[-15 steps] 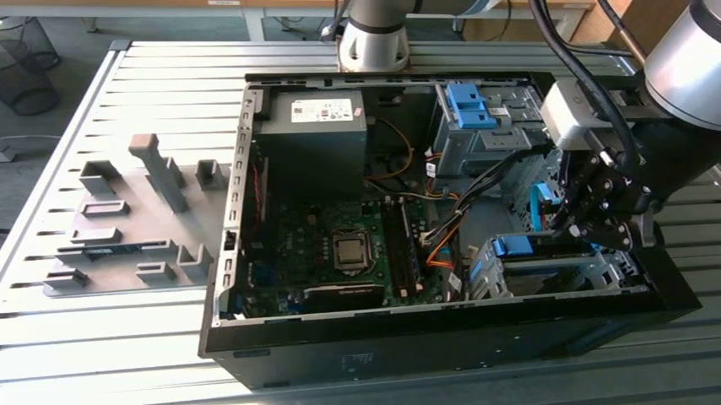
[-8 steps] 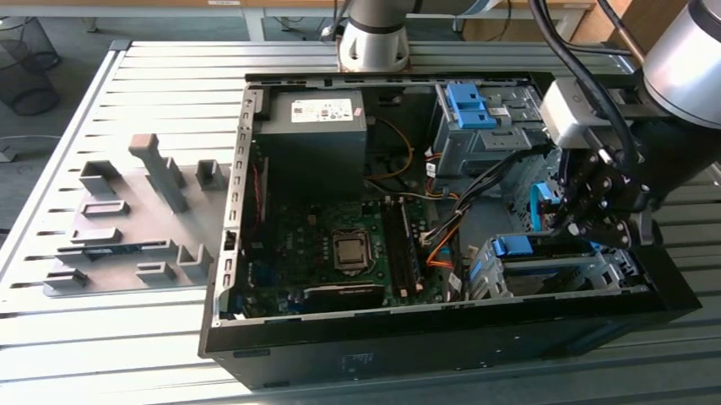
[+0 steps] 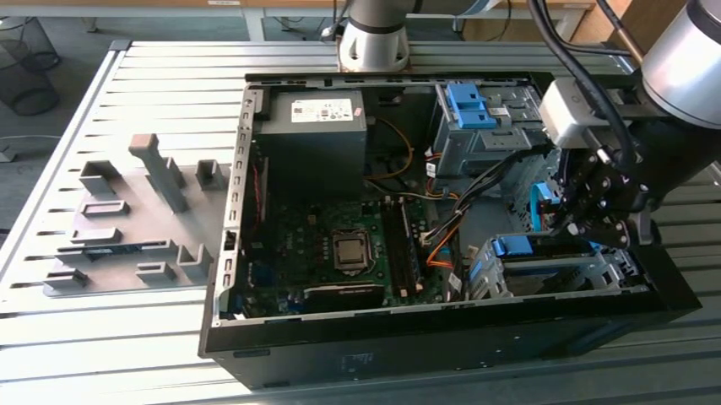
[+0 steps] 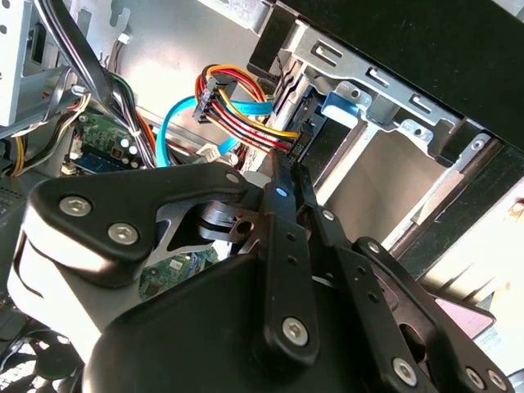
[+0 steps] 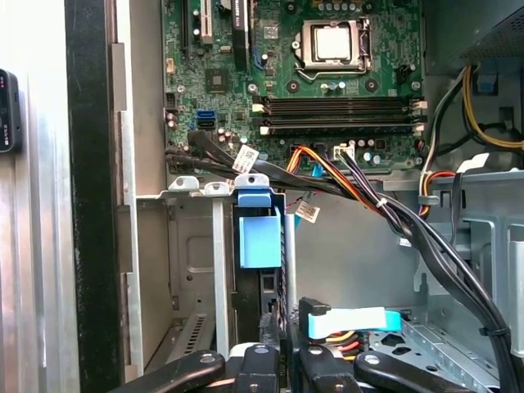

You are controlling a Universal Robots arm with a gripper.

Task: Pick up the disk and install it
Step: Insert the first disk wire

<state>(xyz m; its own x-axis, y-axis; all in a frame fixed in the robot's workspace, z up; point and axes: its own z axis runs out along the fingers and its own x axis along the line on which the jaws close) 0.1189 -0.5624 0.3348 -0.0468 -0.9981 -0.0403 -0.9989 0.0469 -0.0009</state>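
The disk point(image 3: 528, 246) stands edge-on in the metal drive cage point(image 3: 563, 274) at the corner of the open computer case, on the exterior view's right. Its blue rail point(image 5: 259, 237) and a dark edge show in the first wrist view, and its blue tab point(image 4: 340, 106) shows in the second wrist view. My gripper point(image 3: 577, 226) hangs just above the cage, at the disk's end. Its fingertips point(image 4: 282, 176) are slightly apart, most likely closed on something thin between them. In the first wrist view the gripper point(image 5: 286, 348) sits right behind the disk's edge; whether it touches is hidden.
Coloured power cables point(image 4: 237, 102) and a light blue data cable point(image 5: 352, 319) run close beside the fingers. A grey power supply box point(image 3: 316, 126) and a second cage with a blue bracket point(image 3: 468, 105) stand at the back. A grey fixture plate point(image 3: 130, 219) lies on the table.
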